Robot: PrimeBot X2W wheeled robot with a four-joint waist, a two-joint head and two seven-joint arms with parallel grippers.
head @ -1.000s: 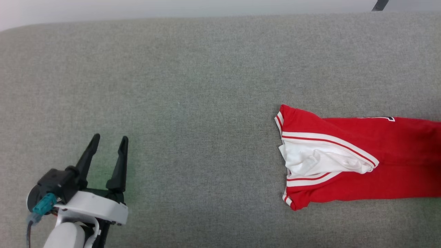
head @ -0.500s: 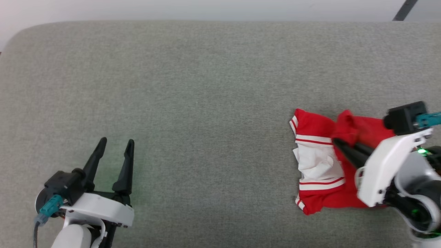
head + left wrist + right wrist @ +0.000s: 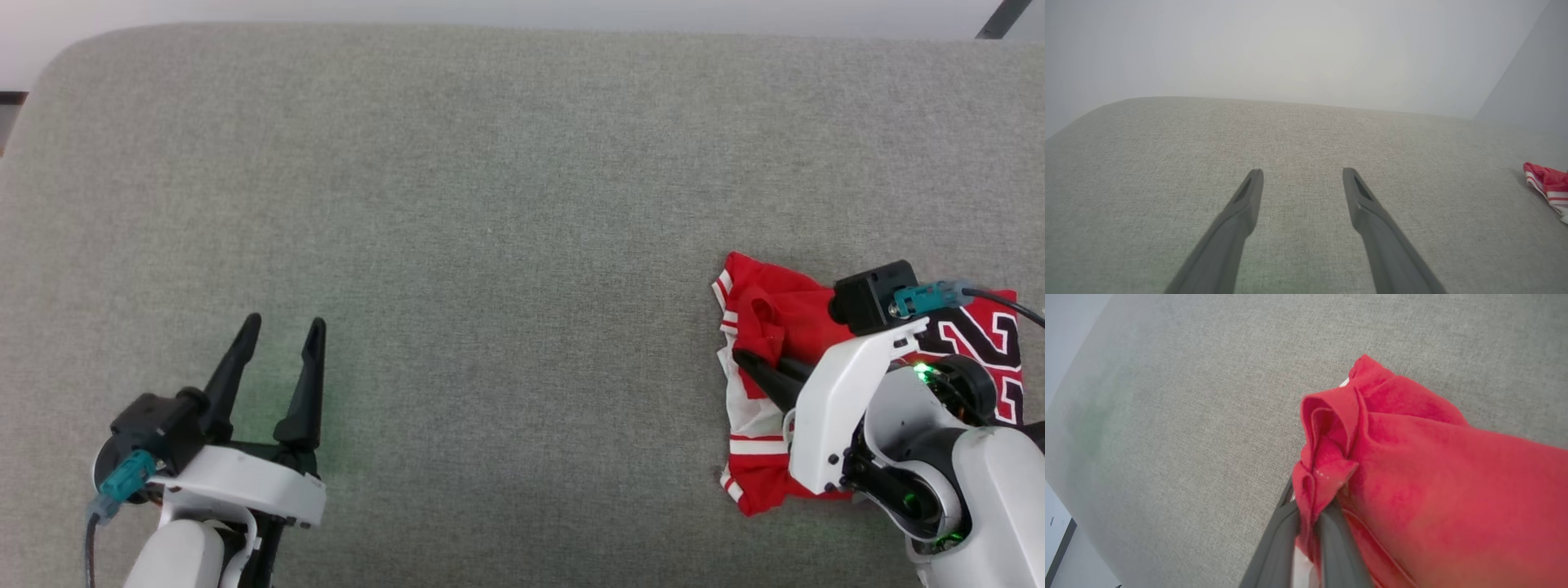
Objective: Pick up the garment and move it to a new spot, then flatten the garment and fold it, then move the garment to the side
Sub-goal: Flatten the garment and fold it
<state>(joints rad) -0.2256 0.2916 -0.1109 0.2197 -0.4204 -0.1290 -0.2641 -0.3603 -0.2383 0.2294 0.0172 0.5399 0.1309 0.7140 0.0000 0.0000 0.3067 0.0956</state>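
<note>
Head view, looking down on a grey fabric surface [image 3: 490, 204]: a red jersey [image 3: 775, 306] lies bunched at the right side, its striped trim and white lining [image 3: 739, 400] facing the middle of the surface and black, white-edged numerals [image 3: 992, 343] showing beside the right arm's wrist. The right gripper [image 3: 747, 359] lies across the jersey, its two dark fingers pressed together on a raised fold of red cloth. Right wrist view confirms the grasp: the gripper [image 3: 1309, 510] is clenched on a gathered ridge of the jersey [image 3: 1412, 457], with the cloth puckered above the fingertips and the rest draped to the right. At lower left in the head view, well apart from the jersey, the left gripper [image 3: 284, 322] rests with fingers spread and nothing between them. Left wrist view shows that gripper [image 3: 1302, 171] released above bare fabric, a corner of the jersey [image 3: 1547, 183] at the far right edge.
</note>
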